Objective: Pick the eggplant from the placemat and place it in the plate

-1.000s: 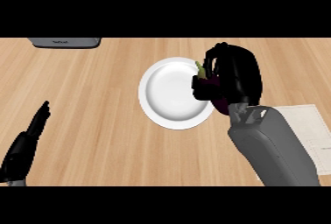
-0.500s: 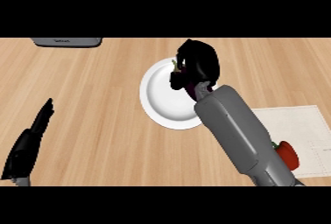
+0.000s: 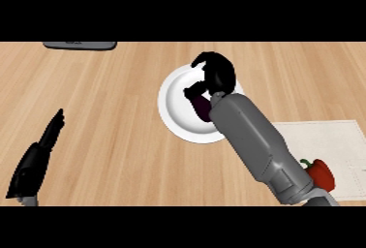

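The white plate [image 3: 177, 107] lies on the wooden counter at the middle. My right hand [image 3: 216, 72] is over the plate's far right part, fingers open, letting go of the dark purple eggplant [image 3: 202, 108]. Only the eggplant's lower end shows, on the plate's inside beside my grey forearm. The pale placemat [image 3: 337, 139] lies at the right, partly hidden by that forearm. My left hand [image 3: 34, 157] rests open at the lower left, fingers straight, far from the plate.
A red bell pepper [image 3: 321, 173] sits on the placemat's near part, close to my right forearm. A dark grey flat object [image 3: 79, 45] lies at the counter's far left edge. Bare wood stretches between the left hand and the plate.
My right hand has carried the eggplant leftward from the plate's right rim to over the plate's inside. The forearm now crosses the plate's right edge. The left hand has stayed put.
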{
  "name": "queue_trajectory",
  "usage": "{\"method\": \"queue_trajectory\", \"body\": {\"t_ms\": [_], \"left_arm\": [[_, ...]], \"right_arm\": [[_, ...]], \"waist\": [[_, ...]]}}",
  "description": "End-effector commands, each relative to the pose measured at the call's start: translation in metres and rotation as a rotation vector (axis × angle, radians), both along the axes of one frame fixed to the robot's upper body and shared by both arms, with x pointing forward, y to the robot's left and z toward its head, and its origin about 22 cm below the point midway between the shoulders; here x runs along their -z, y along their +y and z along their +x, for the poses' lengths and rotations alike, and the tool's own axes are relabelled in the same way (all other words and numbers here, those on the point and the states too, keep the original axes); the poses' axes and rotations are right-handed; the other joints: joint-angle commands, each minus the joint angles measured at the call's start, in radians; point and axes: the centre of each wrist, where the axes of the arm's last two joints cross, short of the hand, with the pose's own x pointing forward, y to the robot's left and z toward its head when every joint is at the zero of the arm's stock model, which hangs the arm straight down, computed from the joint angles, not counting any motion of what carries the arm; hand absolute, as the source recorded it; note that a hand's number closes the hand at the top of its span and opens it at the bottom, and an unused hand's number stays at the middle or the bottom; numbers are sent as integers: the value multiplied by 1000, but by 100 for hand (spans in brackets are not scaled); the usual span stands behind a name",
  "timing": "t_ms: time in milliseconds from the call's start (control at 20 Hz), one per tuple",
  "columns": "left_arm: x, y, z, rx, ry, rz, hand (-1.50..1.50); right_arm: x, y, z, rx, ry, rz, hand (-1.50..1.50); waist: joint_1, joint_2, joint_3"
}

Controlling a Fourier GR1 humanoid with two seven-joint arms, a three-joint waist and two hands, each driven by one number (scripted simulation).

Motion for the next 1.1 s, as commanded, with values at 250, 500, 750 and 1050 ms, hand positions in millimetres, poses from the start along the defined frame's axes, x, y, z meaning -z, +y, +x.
{"method": "queue_trajectory", "body": {"t_ms": [250,500,750,1050], "left_arm": [[4,15,-8,-9,12,3,0],[-8,13,-13,-49,15,9,0],[13,1,-12,-58,12,5,0],[14,11,-16,-59,16,-5,0]], "right_arm": [[14,-11,4,82,-206,205,-150],[4,-24,6,233,-308,310,-150],[3,-71,-2,297,-378,481,-150],[10,-150,-38,233,-470,568,-150]], "waist": [[-12,-1,1],[-35,-11,1],[-52,-11,1],[-58,-13,0]]}}
